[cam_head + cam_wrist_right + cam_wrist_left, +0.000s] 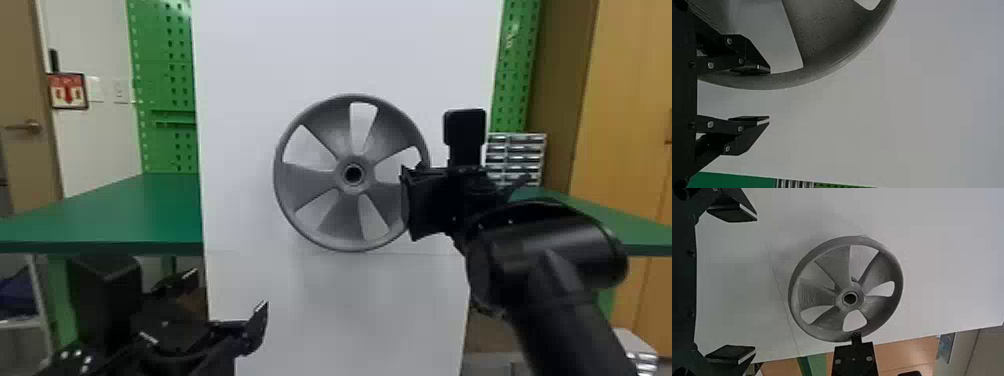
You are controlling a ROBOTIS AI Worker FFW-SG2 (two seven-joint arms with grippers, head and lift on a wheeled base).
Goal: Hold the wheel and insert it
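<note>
Upright before the white panel is the grey wheel, its hub facing the head camera. My right gripper is at the wheel's right rim. Seen from the right wrist, my right gripper is parted, one finger reaching through an opening of the wheel beside the rim, the other outside with a gap to it. Low on the left is my left gripper, apart from the wheel. In the left wrist view, my left gripper is wide apart with nothing between its fingers, the wheel beyond them.
The tall white panel stands behind the wheel. Green tabletops extend on both sides of it, and a small drawer cabinet sits at the right. Green pegboards rise behind.
</note>
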